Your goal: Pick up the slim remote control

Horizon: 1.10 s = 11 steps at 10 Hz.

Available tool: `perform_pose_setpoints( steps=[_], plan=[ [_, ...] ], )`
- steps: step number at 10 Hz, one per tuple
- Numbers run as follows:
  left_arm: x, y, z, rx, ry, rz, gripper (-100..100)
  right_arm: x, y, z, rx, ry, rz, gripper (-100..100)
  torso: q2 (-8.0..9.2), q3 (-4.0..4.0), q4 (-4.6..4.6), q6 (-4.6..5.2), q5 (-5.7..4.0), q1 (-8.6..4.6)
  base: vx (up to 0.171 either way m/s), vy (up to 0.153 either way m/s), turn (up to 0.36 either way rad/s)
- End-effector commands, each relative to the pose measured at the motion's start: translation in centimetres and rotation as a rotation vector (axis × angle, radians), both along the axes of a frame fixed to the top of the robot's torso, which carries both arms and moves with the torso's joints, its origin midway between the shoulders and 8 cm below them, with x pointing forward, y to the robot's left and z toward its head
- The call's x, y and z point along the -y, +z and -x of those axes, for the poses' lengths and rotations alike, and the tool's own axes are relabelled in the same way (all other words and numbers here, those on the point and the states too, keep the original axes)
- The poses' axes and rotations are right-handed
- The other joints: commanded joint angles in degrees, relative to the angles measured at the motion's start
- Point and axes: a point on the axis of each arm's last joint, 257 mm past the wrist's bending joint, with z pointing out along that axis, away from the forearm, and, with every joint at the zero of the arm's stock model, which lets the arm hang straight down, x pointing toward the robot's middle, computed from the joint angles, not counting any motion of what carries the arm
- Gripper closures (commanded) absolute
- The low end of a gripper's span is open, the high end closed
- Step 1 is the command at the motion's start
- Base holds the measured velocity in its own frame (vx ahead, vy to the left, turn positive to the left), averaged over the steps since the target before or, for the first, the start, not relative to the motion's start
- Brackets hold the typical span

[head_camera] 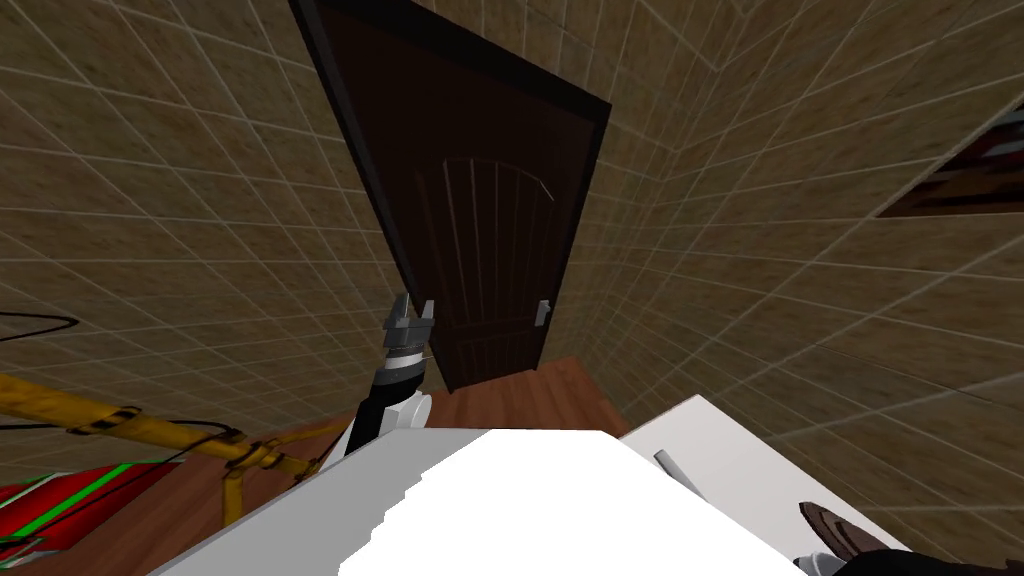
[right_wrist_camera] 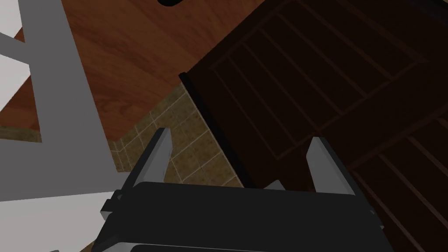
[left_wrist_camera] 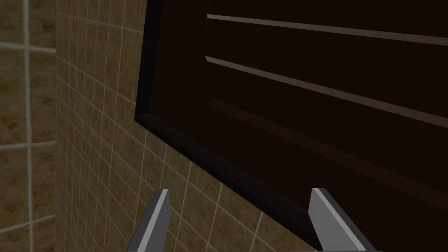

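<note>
You've grasped nothing yet: left gripper (left_wrist_camera: 239, 197) and right gripper (right_wrist_camera: 238, 146) both have fingers spread and empty, facing the door (head_camera: 480, 200); the whole pickup remains.

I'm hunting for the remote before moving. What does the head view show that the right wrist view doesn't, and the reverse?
Head view's own: the left gripper, held up before the dark door; the door handle; a yellow strapped object and a red, green-striped thing at left; a white surface at right bearing a slim grey thing, possibly the remote. Right wrist view's own: the right gripper, fingers open and empty. Shared: that door, the tiled wall, the wooden floor.
</note>
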Motion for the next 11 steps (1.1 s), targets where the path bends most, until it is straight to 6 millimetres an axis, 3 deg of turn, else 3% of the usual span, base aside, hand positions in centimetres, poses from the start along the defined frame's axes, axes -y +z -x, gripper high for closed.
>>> perform_pose_setpoints(
  steps=[1, 2, 4, 5, 6, 7, 8, 9, 11],
  plan=[
    [0.0, 0.0, 0.0, 0.000, 0.000, 0.000, 0, 1.9, -0.7, 2.9, -0.058, 0.010, 0.043, -100, 0.00, 0.00, 0.00, 0.00, 0.00, 0.00, 0.064, -0.045, 0.113],
    [0.0, 0.0, 0.0, 0.000, 0.000, 0.000, 0, 1.9, -0.7, 2.9, -0.058, 0.010, 0.043, -100, 0.02, 0.00, -0.01, 0.09, -0.01, 0.01, 0.032, -0.021, -0.061],
    [0.0, 0.0, 0.0, 0.000, 0.000, 0.000, 0, 5.4, -1.7, 8.5, -0.182, 0.056, 0.132, -100, 0.09, 0.05, 0.02, 0.04, 0.00, 0.10, 0.065, -0.031, 0.257],
    [0.0, 0.0, 0.0, 0.000, 0.000, 0.000, 0, 5.9, -1.8, 9.0, -0.194, 0.053, 0.140, -100, -0.04, -0.02, 0.00, 0.02, -0.02, -0.02, 0.073, -0.043, 0.148],
    [0.0, 0.0, 0.0, 0.000, 0.000, 0.000, 0, 7.9, -2.0, 11.8, -0.255, 0.073, 0.186, -100, -0.03, -0.02, -0.01, 0.08, -0.01, 0.02, 0.051, -0.033, 0.181],
    [0.0, 0.0, 0.0, 0.000, 0.000, 0.000, 0, 7.9, -2.0, 11.8, -0.255, 0.073, 0.186, -100, 0.01, 0.00, 0.00, 0.04, 0.00, 0.04, 0.041, -0.028, 0.094],
    [0.0, 0.0, 0.0, 0.000, 0.000, 0.000, 0, 9.8, -2.0, 14.4, -0.313, 0.093, 0.230, -100, 0.06, 0.03, 0.01, 0.08, -0.01, 0.08, 0.056, -0.027, 0.214],
    [0.0, 0.0, 0.0, 0.000, 0.000, 0.000, 0, 9.8, -2.0, 14.4, -0.313, 0.093, 0.230, -100, 0.03, 0.02, 0.01, 0.05, 0.01, 0.09, 0.047, -0.030, 0.105],
    [0.0, 0.0, 0.0, 0.000, 0.000, 0.000, 0, 13.2, -1.7, 18.9, -0.413, 0.126, 0.308, -100, 0.07, 0.04, 0.02, 0.06, 0.00, 0.09, 0.049, -0.042, 0.202]
  ],
)
